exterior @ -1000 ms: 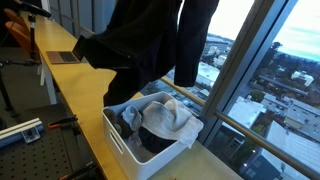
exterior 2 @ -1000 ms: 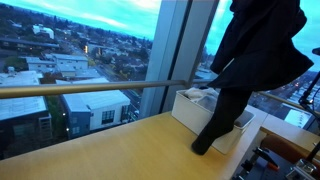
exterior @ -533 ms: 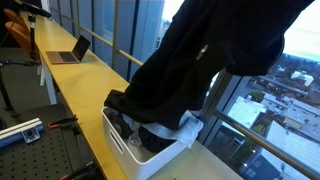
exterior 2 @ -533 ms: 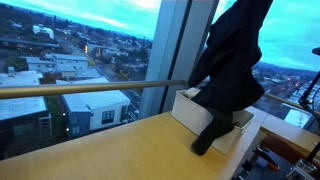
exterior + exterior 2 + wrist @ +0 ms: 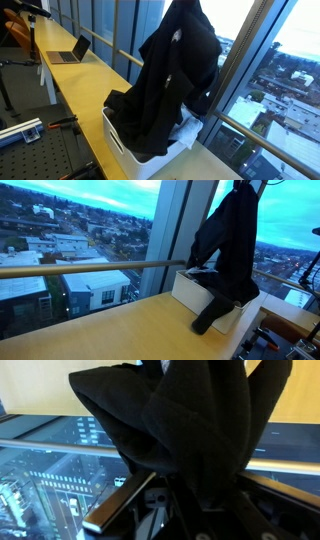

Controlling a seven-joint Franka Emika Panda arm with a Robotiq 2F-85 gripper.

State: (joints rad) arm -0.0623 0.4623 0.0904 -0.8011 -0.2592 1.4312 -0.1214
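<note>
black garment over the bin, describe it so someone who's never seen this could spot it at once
Follow the long wooden counter beside the tall windows, past the laptop, to the white bin. The black garment hangs from above with its lower end draped into that bin. It is the one large dark thing, unlike the pale cloths under it.

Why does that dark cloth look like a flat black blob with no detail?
In both exterior views the black garment is backlit by the bright window, so it reads as a silhouette; in the wrist view it fills the middle of the frame up close, folds dim and soft.
</note>
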